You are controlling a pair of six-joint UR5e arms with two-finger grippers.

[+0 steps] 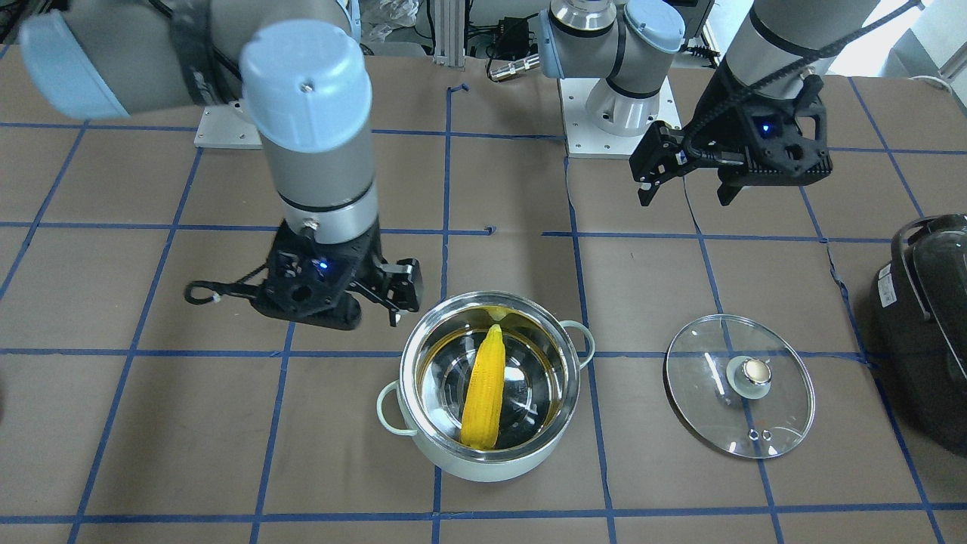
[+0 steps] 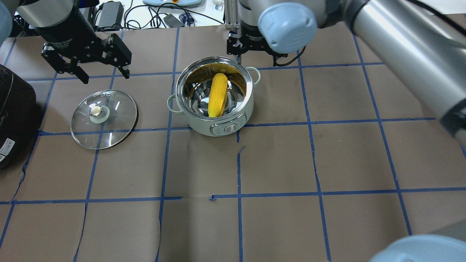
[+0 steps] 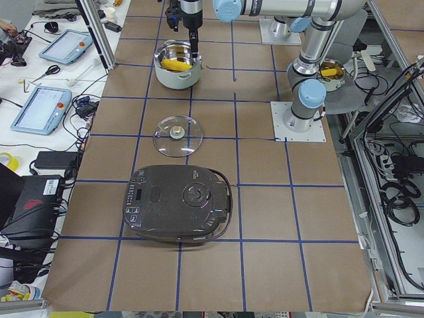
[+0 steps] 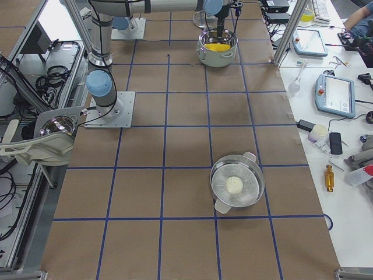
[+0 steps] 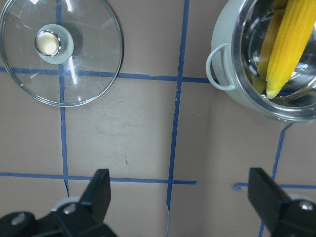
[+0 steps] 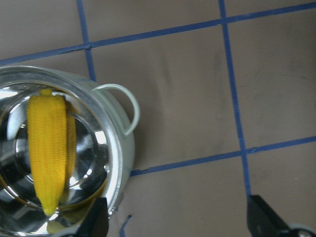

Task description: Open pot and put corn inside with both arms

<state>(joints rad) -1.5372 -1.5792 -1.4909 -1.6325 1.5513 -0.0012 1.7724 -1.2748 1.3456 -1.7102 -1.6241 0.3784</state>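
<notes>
The mint-green pot point(image 1: 483, 462) stands open in the middle of the table. The yellow corn point(image 1: 483, 397) lies inside it, leaning on the steel wall. The glass lid point(image 1: 740, 412) lies flat on the table beside the pot, knob up. My right gripper point(image 1: 363, 310) is open and empty, just beyond the pot's rim; its wrist view shows the corn point(image 6: 47, 148) below it. My left gripper point(image 1: 687, 198) is open and empty, raised above the table behind the lid. The overhead view shows the pot point(image 2: 225, 127), corn point(image 2: 217, 94), lid point(image 2: 116, 123), left gripper point(image 2: 106, 77) and right gripper point(image 2: 256, 56).
A large black appliance point(image 1: 925, 325) sits well in from the table's edge on my left, close to the lid. A second steel pot point(image 4: 236, 184) holding a white ball stands far off on my right. The left arm's base plate point(image 1: 616, 143) is behind the left gripper.
</notes>
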